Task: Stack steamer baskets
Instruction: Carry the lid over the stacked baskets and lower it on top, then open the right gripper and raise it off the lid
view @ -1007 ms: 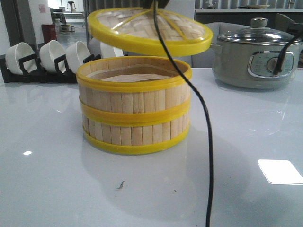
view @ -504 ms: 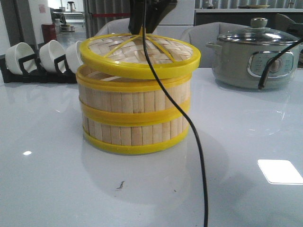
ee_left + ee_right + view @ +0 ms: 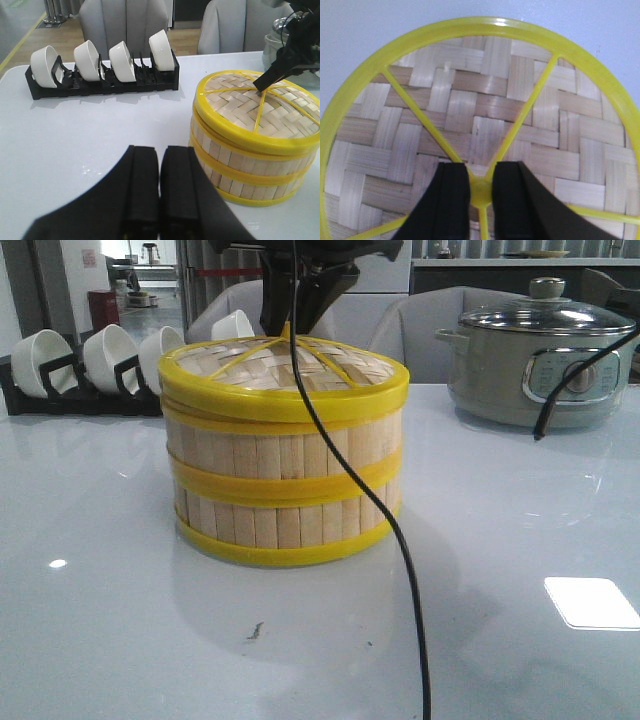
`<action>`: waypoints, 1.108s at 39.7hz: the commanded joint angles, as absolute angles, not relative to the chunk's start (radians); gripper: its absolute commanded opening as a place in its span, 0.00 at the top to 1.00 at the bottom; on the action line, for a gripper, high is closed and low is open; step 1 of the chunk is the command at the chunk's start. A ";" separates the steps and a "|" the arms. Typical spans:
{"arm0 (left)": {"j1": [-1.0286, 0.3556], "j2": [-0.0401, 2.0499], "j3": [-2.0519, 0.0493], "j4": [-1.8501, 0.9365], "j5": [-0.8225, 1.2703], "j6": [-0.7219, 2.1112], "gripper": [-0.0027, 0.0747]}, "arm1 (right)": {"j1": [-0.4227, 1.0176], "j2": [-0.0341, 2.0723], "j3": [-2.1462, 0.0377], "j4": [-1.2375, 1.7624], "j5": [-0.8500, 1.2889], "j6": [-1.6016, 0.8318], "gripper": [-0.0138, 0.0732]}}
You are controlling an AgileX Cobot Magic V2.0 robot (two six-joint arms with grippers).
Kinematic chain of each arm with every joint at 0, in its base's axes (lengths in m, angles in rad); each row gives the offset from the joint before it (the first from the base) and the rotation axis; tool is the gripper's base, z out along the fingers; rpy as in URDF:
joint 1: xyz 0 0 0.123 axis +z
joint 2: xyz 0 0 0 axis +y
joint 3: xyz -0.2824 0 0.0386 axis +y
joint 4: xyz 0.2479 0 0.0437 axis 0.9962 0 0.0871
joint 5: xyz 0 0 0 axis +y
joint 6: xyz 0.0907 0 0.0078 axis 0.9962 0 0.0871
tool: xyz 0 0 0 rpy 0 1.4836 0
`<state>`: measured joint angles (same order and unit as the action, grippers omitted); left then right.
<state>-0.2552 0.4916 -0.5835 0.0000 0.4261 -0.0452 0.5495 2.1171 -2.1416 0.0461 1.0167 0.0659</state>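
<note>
1. The two round steamer baskets with pale bamboo-slat walls and yellow rims [image 3: 285,480] are sitting one on top of the other near the middle of the glossy white bench [image 3: 110,620], rims lined up, so the stacking itself looks done.
2. A flat woven bamboo lid with a yellow rim and spokes [image 3: 285,375] is resting level on the upper basket.
3. The right gripper [image 3: 480,192] is reaching down over the lid's centre, its black fingers [image 3: 451,200] pinching narrowly on the small yellow hub where the spokes meet.
4. The left gripper [image 3: 160,190] is hovering near the baskets with its pads pressed together, holding nothing.
5. Judging by their build, the baskets are looking light and fairly stiff, with smooth plastic rims that could slip; gripping across a rim or wall seems safer than squeezing the thin slats.
6. A black rack of white bowls [image 3: 102,70] and a grey electric pot with a glass lid [image 3: 540,355] are standing farther back, well apart from the stack.
</note>
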 commanded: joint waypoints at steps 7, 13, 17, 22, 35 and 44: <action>-0.253 0.494 -0.612 0.000 0.336 -0.052 0.85 | 0.550 2.051 -2.179 0.051 0.942 0.055 0.78; -0.253 0.494 -0.612 0.000 0.336 -0.052 0.85 | 0.552 2.051 -2.179 0.051 0.943 0.055 0.78; -0.253 0.494 -0.612 0.000 0.336 -0.052 0.85 | 0.552 2.051 -2.179 0.051 0.942 0.055 0.78; -0.253 0.494 -0.612 0.000 0.336 -0.052 0.85 | 0.554 2.051 -2.179 0.051 0.942 0.055 0.77; -0.253 0.494 -0.612 0.000 0.336 -0.052 0.85 | 0.556 2.051 -2.179 0.052 0.941 0.055 0.35; -0.253 0.494 -0.612 0.000 0.336 -0.052 0.85 | 0.556 2.040 -2.179 0.052 0.912 0.056 0.34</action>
